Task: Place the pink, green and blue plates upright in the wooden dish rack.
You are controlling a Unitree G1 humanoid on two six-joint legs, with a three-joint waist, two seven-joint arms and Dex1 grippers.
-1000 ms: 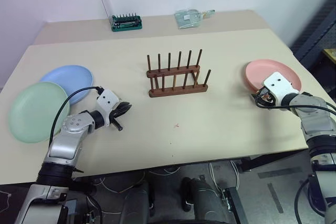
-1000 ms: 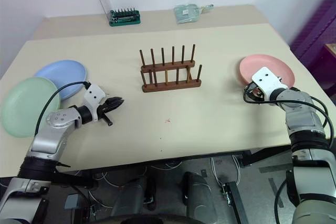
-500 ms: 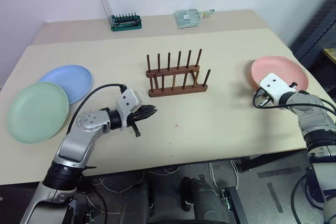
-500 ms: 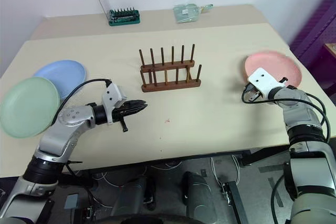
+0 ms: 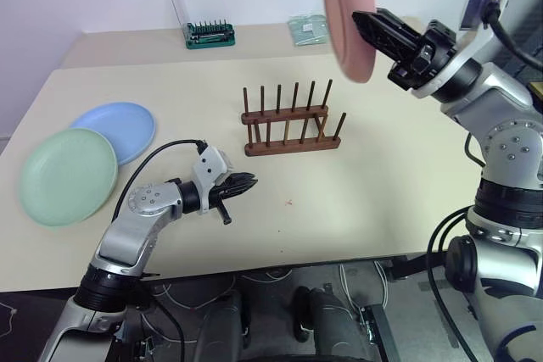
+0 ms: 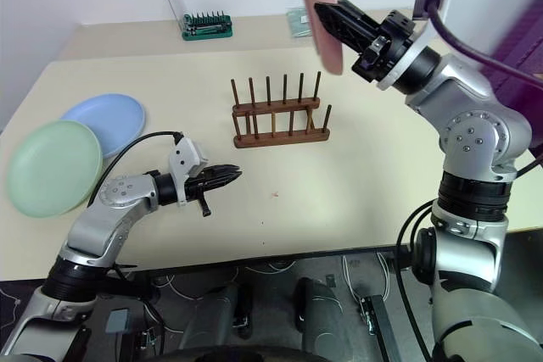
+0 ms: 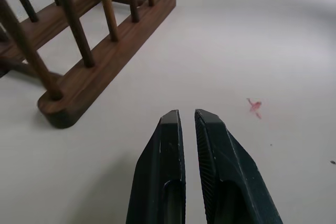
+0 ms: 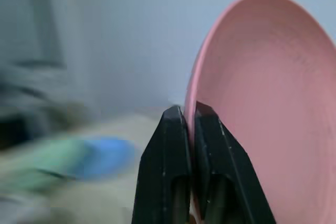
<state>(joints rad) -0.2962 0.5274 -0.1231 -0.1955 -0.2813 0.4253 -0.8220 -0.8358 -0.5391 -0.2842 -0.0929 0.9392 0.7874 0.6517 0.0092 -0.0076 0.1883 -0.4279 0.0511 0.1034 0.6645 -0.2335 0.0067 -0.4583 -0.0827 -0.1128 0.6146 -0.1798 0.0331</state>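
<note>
Pink plate (image 5: 347, 14) on edge, up in the air above and behind the wooden dish rack (image 5: 291, 122). Rack mid-table, pegs upright, no plates in it. Green plate (image 5: 66, 175) flat at table's left, overlapping the blue plate (image 5: 119, 128) behind it.

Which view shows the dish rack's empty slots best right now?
Left eye view: the whole wooden dish rack shows with every peg bare. Right eye view matches. Left wrist view catches one whole rail and the lower parts of most pegs.
</note>
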